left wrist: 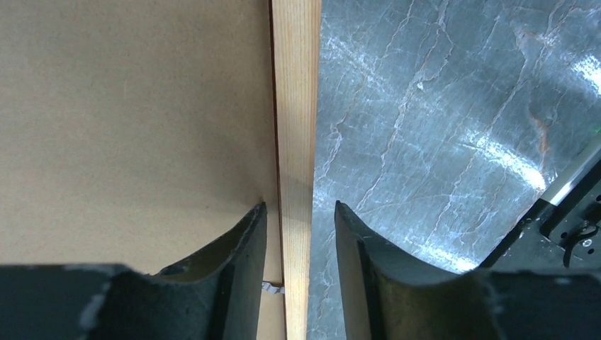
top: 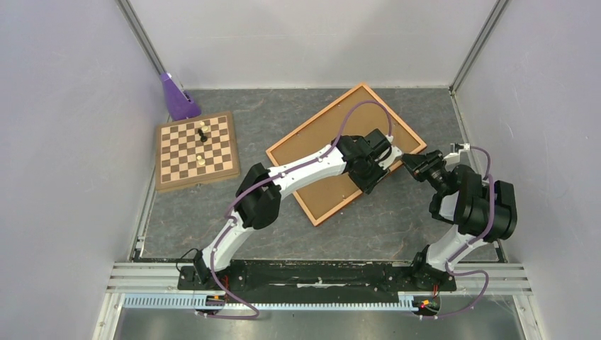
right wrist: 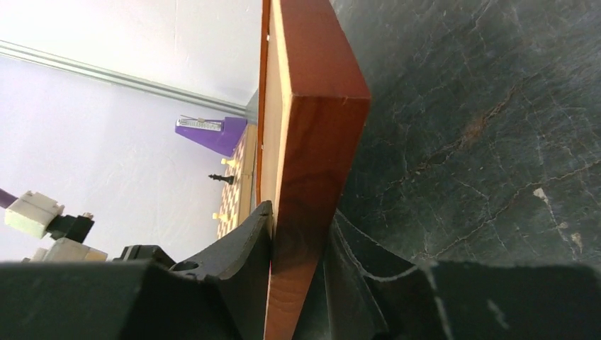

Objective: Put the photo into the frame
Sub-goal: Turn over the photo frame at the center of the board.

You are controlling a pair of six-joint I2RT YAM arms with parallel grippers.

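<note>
The large thin-railed picture frame of orange-brown wood (top: 316,117) is askew and tilted, its right-hand side held up off the grey marbled tabletop (left wrist: 439,106). Both claws are at its right-hand side. A plain brown hardboard backing panel (left wrist: 127,113) fills its opening from rail to rail. Whether anything lies beneath that panel cannot be told.

The left claw (left wrist: 300,209) reaches across the frame and hangs over the right-hand rail. Its jaws are spread, one finger (left wrist: 241,237) over the panel and the other over the bare tabletop. The pale top of the rail runs straight up between them, with a sliver of gap showing on each side.

The right claw (right wrist: 301,216) is just beyond the left one, at the frame's outer edge near its rightmost corner. Its two black fingers (right wrist: 248,234) lie pressed against opposite faces of the rail, pinching the frame. The rail's dark reddish outer side runs away from the claw.

Well off to the left of both claws, a checkered wooden chessboard (top: 196,150) lies flat near the wall. It carries a few small pieces, among them a dark one (top: 203,133) and a pale one (top: 201,161). A purple wedge-shaped object (top: 177,95) stands just past the board, in the corner.
</note>
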